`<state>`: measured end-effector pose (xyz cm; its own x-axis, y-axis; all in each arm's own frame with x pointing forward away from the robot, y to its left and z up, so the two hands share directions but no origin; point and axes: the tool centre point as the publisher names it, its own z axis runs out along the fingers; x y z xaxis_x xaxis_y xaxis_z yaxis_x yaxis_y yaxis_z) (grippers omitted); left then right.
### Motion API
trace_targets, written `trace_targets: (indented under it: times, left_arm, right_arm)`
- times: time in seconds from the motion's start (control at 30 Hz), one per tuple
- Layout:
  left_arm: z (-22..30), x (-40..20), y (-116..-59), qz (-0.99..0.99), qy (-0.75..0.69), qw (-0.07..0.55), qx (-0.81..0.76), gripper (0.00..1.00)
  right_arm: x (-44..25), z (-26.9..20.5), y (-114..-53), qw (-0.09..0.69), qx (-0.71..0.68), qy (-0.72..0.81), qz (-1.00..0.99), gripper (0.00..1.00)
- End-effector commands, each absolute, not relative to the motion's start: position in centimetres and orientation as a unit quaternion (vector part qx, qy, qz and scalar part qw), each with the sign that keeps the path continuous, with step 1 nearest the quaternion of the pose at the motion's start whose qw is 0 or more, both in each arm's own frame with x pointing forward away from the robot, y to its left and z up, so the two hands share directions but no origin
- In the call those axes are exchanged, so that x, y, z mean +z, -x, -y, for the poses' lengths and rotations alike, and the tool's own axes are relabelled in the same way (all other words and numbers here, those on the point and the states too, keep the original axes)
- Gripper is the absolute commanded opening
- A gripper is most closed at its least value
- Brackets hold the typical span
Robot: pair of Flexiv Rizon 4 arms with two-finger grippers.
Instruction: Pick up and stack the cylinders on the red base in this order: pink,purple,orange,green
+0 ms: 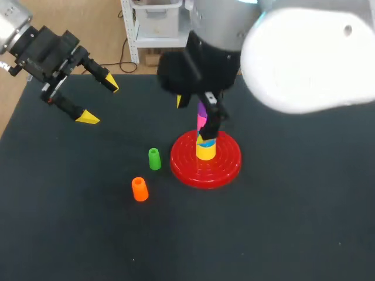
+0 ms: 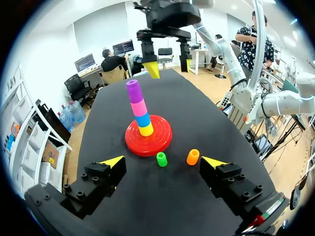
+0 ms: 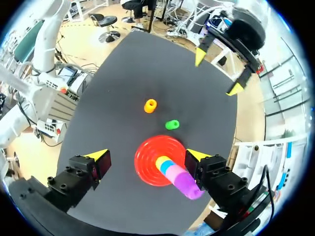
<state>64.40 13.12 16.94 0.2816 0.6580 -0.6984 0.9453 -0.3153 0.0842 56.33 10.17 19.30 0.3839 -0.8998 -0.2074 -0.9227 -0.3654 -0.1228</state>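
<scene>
Cylinders first: found the orange cylinder [image 1: 140, 189] nearest, upright on the dark surface [image 1: 70, 222], alone and touching nothing. Saw the green cylinder [image 1: 154, 159] a little farther back, also upright, near the orange one but apart from it, and near the rim of the red base [image 1: 228, 167] without touching it. Found the red base flat on the surface near the middle, ridged in rings. Counted four pieces stacked upright on it: a yellow cylinder [image 2: 146, 130] at the bottom, then a blue cylinder [image 2: 142, 119], then the pink cylinder [image 2: 139, 107], with the purple cylinder [image 2: 133, 91] on top. Saw the right tool [image 3: 146, 156] over the stack, fingers spread wide and holding nothing. In the right wrist view, placed the purple cylinder between those fingers, close beside one of them and well clear of the other. Could not tell about contact between that near finger and the stack. Found the left tool [image 1: 99, 100] farthest back, over the far left corner of the surface, well apart from the base and from both loose cylinders. Saw its fingers likewise spread wide, with nothing between them. In the left wrist view, made out the green and orange cylinders ahead of that tool, side by side and apart, with the base and its stack beyond them and the right tool beyond that
</scene>
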Motion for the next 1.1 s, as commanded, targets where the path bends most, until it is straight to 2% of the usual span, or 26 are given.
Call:
trace_targets:
  times: [0.03,0.23,0.7,0.8,0.87,1.1]
  left_arm:
    - [-13.1,16.9,-64.3,-0.528,-0.760,0.254,-0.283,1.00]
    - [-13.1,16.9,-64.3,-0.528,-0.760,0.254,-0.283,1.00]
    - [-13.1,16.9,-64.3,-0.528,-0.760,0.254,-0.283,1.00]
    - [-13.1,16.9,-64.3,-0.528,-0.760,0.254,-0.283,1.00]
    - [-13.1,16.9,-64.3,-0.528,-0.760,0.254,-0.283,1.00]
    - [-13.1,16.9,-64.3,-0.528,-0.760,0.254,-0.283,1.00]
  right_arm:
    - [18.0,-11.2,-55.2,0.111,0.043,0.830,-0.545,1.00]
    - [17.0,-12.6,-53.9,0.136,0.031,0.828,-0.543,1.00]
    - [17.0,-12.6,-53.9,0.136,0.031,0.828,-0.543,1.00]
    - [16.3,-9.2,-55.0,0.125,0.012,0.803,-0.582,1.00]
    - [16.3,-8.5,-54.6,0.126,0.009,0.801,-0.585,1.00]
    - [16.2,-10.1,-53.3,0.125,0.023,0.818,-0.560,1.00]
